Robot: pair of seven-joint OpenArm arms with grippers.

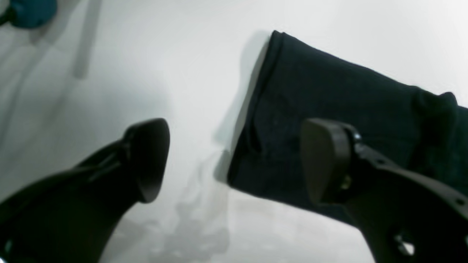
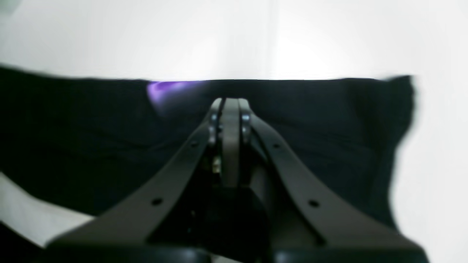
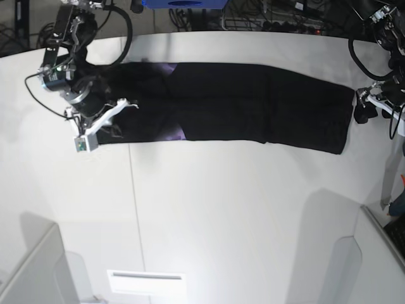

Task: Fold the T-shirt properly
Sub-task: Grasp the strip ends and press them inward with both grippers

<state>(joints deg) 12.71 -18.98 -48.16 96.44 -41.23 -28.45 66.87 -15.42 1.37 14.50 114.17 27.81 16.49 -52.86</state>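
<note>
A: Where was the T-shirt (image 3: pixel 253 104) lying?

B: Flat on the far half of the white tabletop (image 3: pixel 221 209), folded into a long dark band running left to right in the base view. A little purple print (image 3: pixel 168 68) showed near its left end, so most of the picture side was probably tucked under.

A: And the left pincer (image 1: pixel 234 160)?

B: It stood wide apart with nothing between its pads. In its wrist view one finger hung over bare tabletop and the other over the cloth, beside the squared end of the band. In the base view that arm sat at the right end of the shirt, just off the edge. I'd judge the end was lying free there, not gripped.

A: The right pincer (image 2: pixel 227 106)?

B: Pressed fully together, tips meeting, pointed at the dark cloth. Its wrist view was blurred and I couldn't see any fabric pinched between the tips, so I can't say it held the shirt. In the base view it hovered over the left end of the band.

A: Why one arm at each end?

B: A band this long most likely gets folded end to end, and each arm is within reach of one short edge. The lengthwise folds looked done; the crosswise folds did not.
</note>
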